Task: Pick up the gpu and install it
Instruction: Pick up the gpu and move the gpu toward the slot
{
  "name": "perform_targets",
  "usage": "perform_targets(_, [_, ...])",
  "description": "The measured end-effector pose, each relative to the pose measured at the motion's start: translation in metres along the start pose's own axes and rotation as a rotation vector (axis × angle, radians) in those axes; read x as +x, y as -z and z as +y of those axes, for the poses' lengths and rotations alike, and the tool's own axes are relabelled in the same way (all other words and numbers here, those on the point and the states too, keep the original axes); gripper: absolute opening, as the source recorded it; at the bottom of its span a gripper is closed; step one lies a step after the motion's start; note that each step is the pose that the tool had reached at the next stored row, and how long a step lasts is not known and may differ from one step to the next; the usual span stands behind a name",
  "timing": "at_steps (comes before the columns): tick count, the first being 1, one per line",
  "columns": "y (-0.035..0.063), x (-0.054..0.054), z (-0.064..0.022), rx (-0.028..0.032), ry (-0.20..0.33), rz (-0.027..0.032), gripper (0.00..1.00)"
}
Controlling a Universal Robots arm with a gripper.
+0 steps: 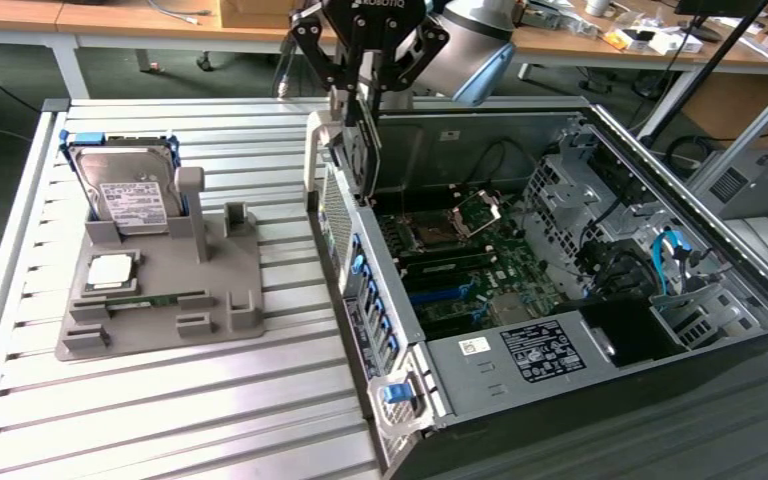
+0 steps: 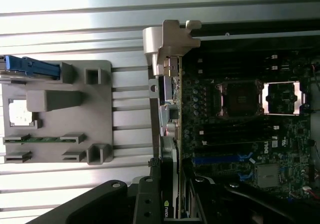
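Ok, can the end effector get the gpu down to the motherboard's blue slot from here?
Probably yes. The end effector grips the gpu upright over the rear edge of the open computer case, and nothing lies across the blue slot; the cables sit farther off.

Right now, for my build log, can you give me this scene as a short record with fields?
claw: the claw is shut on the gpu
gpu: held on edge above the case's back wall, not yet in a slot
case: the case is open, lying on its side, motherboard exposed
tray: the grey tray is at the exterior view's left, holding the hard drive and memory stick
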State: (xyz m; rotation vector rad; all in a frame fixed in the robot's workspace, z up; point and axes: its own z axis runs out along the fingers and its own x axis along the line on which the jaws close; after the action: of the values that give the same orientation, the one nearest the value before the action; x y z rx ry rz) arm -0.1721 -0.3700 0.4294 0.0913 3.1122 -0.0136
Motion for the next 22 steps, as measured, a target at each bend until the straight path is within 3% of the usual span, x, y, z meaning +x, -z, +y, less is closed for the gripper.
perform_targets(22, [-0.0002,-0.0062,0.0003,0.0000,0.000,0.0000,0.27])
